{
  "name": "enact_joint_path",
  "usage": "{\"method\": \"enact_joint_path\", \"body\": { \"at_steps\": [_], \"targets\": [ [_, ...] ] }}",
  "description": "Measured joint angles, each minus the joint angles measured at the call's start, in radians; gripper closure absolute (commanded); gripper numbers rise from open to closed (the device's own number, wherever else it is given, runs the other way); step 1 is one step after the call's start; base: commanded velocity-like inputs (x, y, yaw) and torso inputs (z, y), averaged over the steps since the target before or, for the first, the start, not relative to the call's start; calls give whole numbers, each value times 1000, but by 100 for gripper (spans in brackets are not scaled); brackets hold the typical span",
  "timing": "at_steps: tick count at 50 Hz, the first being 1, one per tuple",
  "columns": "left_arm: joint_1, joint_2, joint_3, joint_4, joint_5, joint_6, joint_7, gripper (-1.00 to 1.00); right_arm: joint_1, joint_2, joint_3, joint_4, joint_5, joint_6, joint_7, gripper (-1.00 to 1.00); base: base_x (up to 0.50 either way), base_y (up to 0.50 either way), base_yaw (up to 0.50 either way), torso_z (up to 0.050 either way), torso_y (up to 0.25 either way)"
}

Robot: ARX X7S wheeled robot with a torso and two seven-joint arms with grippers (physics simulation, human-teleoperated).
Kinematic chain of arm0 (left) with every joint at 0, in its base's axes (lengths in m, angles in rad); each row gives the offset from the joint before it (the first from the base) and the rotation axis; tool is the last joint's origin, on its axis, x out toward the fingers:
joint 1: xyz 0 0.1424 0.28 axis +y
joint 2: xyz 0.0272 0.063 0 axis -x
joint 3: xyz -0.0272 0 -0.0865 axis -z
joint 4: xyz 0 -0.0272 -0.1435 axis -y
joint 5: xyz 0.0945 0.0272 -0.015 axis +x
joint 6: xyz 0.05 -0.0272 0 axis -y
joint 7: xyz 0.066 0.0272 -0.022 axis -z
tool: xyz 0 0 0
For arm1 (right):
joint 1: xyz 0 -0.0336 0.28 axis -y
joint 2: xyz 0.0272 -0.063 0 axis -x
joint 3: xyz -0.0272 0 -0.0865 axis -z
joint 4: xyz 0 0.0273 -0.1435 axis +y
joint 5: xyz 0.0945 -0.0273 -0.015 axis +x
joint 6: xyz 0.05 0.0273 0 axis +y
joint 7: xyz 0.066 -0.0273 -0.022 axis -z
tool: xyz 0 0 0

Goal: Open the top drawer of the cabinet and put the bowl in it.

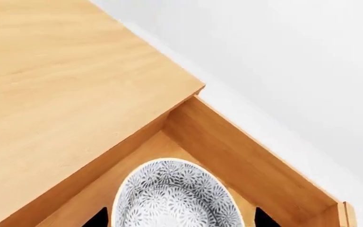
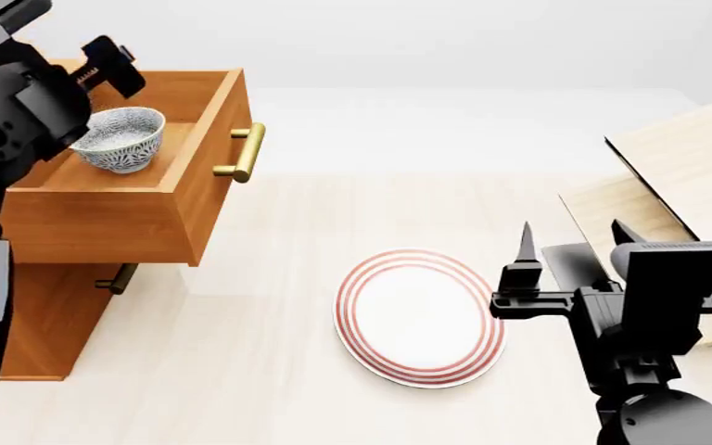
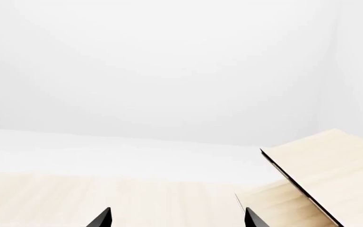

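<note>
Left gripper (image 1: 180, 222) hangs over the pulled-out top drawer (image 2: 146, 199) with the bowl (image 2: 121, 139) between its spread fingers — whether they grip or have let go I cannot tell. Bowl sits within the drawer's walls, directly under that gripper; the right gripper (image 2: 573, 250) — empty, fingers apart — is well apart, beside the plate (image 2: 421, 317).

No readable text, labels or numbers anywhere.

top drawer (image 2: 146, 209): open | bowl (image 2: 121, 139): upright inside | cabinet (image 2: 47, 324)
</note>
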Motion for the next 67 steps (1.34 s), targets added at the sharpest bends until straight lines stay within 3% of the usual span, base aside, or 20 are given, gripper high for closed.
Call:
{"method": "enact_joint_path", "body": {
  "at_steps": [15,32,51,67],
  "targets": [
    [63,-88,-45,413,-108,-140,-126,-100,5,2,-7,-11,4,5,7,-100,0,0,0,0,0],
    [257,-201,-104,912,-265,-221,-199,-100,11,6,-8,-38,15,9,13,-100,0,0,0,0,0],
    [593,-378,-250,1482,-463,-189,-231,-100,-11,22,8,-120,35,12,32,-100,0,0,0,0,0],
    [782,-496,-395,1754,-555,-127,-239,-100,-5,50,62,-222,94,61,78,-100,0,0,0,0,0]
  ]
}}
